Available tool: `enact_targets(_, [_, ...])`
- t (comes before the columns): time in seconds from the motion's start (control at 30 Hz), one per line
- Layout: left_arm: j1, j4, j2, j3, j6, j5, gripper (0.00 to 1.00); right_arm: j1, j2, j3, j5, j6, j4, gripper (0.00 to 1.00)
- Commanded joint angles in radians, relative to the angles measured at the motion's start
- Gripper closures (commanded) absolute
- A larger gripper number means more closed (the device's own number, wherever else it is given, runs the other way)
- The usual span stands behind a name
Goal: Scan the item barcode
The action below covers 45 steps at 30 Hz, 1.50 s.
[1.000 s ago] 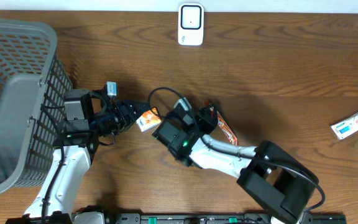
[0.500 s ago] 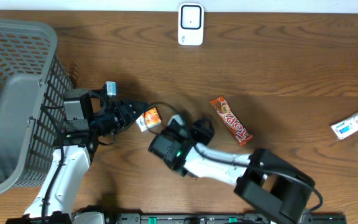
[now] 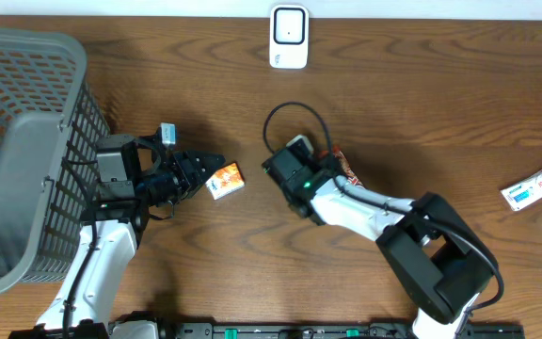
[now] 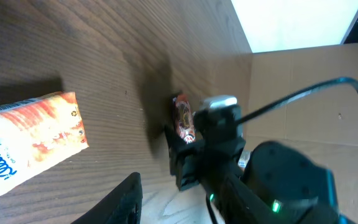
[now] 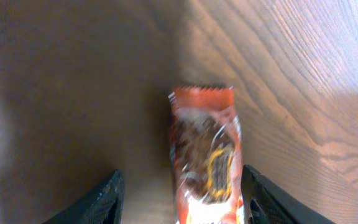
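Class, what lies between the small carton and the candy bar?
Nothing: the left wrist view shows only bare table between the carton and the candy bar.

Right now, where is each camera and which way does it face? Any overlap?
Overhead: fixed above the brown wooden table, looking straight down; left arm and right arm show.
Left wrist: on the left arm, looking across the table past the orange-and-white carton toward the right arm; two dark fingertips show.
Right wrist: on the right arm, looking down at the red-wrapped chocolate bar between the right hand's black fingers.
Shared: all three see that bar; overhead and left wrist share the carton.
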<state>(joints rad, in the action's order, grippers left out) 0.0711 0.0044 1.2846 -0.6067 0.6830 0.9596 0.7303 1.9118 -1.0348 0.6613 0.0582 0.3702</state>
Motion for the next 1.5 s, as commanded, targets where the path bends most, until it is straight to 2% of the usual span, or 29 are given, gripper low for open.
enact_targets(0.0, [0.009, 0.003, -0.012, -0.034, -0.017, -0.003, 0.57, -0.047, 0.038, -0.002, -0.111, -0.008, -0.015, 0.47])
enact_targets(0.13, [0.009, 0.0, -0.012, -0.034, -0.017, -0.003, 0.57, -0.065, 0.077, -0.002, -0.185, -0.012, -0.012, 0.69])
enact_targets(0.2, [0.009, 0.0, -0.012, -0.034, -0.017, -0.003, 0.57, -0.064, 0.116, -0.002, -0.22, -0.011, -0.018, 0.83])
enact_targets(0.23, [0.009, -0.001, -0.012, -0.034, -0.017, -0.003, 0.57, -0.064, 0.127, -0.002, -0.238, -0.005, -0.018, 0.98])
enact_targets(0.4, [0.009, -0.018, -0.012, -0.034, -0.021, -0.003, 0.57, -0.066, 0.116, -0.03, -0.409, 0.062, 0.012, 0.99])
enact_targets(0.5, [0.009, -0.027, -0.012, -0.034, -0.039, -0.003, 0.57, -0.082, 0.057, -0.13, -0.626, 0.086, 0.14, 0.99])
enact_targets(0.63, [0.009, -0.027, -0.012, -0.034, -0.047, -0.003, 0.57, -0.128, -0.063, -0.307, -1.104, 0.089, 0.322, 0.99])
enact_targets(0.77, [0.009, -0.028, -0.012, -0.034, -0.048, -0.003, 0.57, -0.234, -0.112, -0.384, -1.651, 0.114, 0.322, 0.99])
enact_targets(0.9, [0.009, -0.031, -0.012, -0.034, -0.047, -0.003, 0.57, -0.335, -0.084, -0.362, -1.776, 0.115, 0.303, 0.99])
enact_targets(0.93, [0.009, -0.042, -0.012, -0.034, -0.048, -0.003, 0.57, -0.367, -0.06, -0.346, -1.862, 0.098, 0.27, 0.99])
enact_targets(1.0, [0.009, -0.058, -0.012, -0.034, -0.063, -0.003, 0.57, -0.409, -0.024, -0.335, -1.913, 0.099, 0.229, 0.99])
enact_targets(1.13, [0.009, -0.073, -0.012, -0.034, -0.063, -0.003, 0.57, -0.47, 0.066, -0.334, -1.823, 0.105, 0.263, 0.99])
enact_targets(1.17, [0.009, -0.072, -0.012, -0.034, -0.063, -0.003, 0.57, -0.471, 0.076, -0.334, -1.791, 0.105, 0.283, 0.98])
enact_targets(1.23, [0.009, -0.072, -0.012, -0.034, -0.067, -0.004, 0.57, -0.464, 0.093, -0.334, -1.7, 0.083, 0.335, 0.82])
enact_targets(1.27, [0.009, -0.072, -0.012, -0.034, -0.087, -0.004, 0.57, -0.449, 0.093, -0.334, -1.654, 0.048, 0.357, 0.64])
enact_targets(1.37, [0.009, -0.072, -0.012, -0.034, -0.107, -0.027, 0.57, -0.41, 0.076, -0.341, -1.578, 0.066, 0.335, 0.53])
enact_targets(1.43, [0.009, -0.078, -0.012, -0.034, -0.107, -0.051, 0.57, -0.394, 0.076, -0.341, -1.579, 0.135, 0.306, 0.42])
enact_targets(1.47, [0.009, -0.08, -0.012, -0.034, -0.107, -0.06, 0.57, -0.387, 0.077, -0.341, -1.579, 0.156, 0.302, 0.4])
